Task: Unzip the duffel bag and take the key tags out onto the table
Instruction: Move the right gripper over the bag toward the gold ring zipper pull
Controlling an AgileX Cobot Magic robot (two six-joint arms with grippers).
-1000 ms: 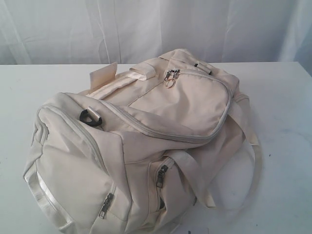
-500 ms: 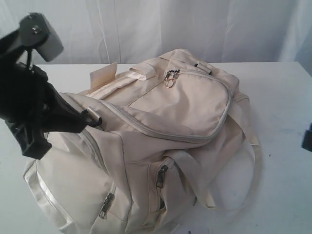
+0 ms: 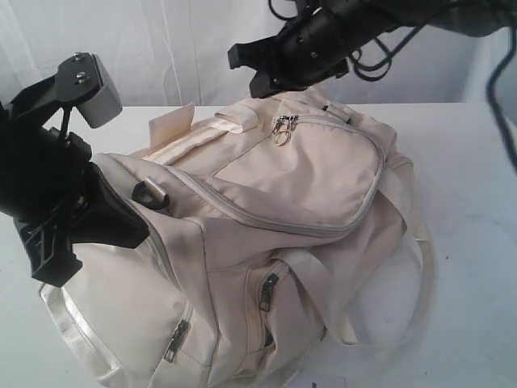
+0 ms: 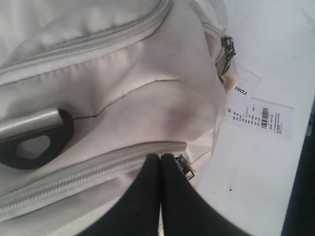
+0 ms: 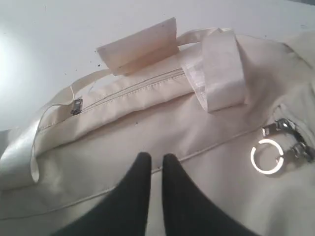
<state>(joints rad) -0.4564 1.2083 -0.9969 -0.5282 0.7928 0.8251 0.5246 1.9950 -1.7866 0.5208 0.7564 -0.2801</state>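
The cream duffel bag (image 3: 283, 202) lies zipped on the white table (image 3: 468, 162). Its main zipper pulls and a metal ring (image 3: 282, 127) sit at the far end of the lid, and the same ring (image 5: 267, 156) shows in the right wrist view. My left gripper (image 3: 144, 233) is shut, its tips (image 4: 160, 157) hovering above the bag's left end and near the black D-ring (image 4: 34, 143). My right gripper (image 3: 246, 71) hovers above the bag's far top edge, fingers (image 5: 142, 162) almost together and holding nothing. The key tags are hidden.
A printed paper tag (image 4: 258, 115) lies on the table beside the bag. A cream fabric flap (image 5: 140, 42) and a webbing handle (image 5: 221, 69) sit at the bag's back edge. A strap loop (image 3: 424, 267) trails at the right. A white curtain hangs behind.
Both arms have come into view. The left arm entered at the left and stopped above the bag's left end; the right arm swung in from the upper right over the bag's far edge.
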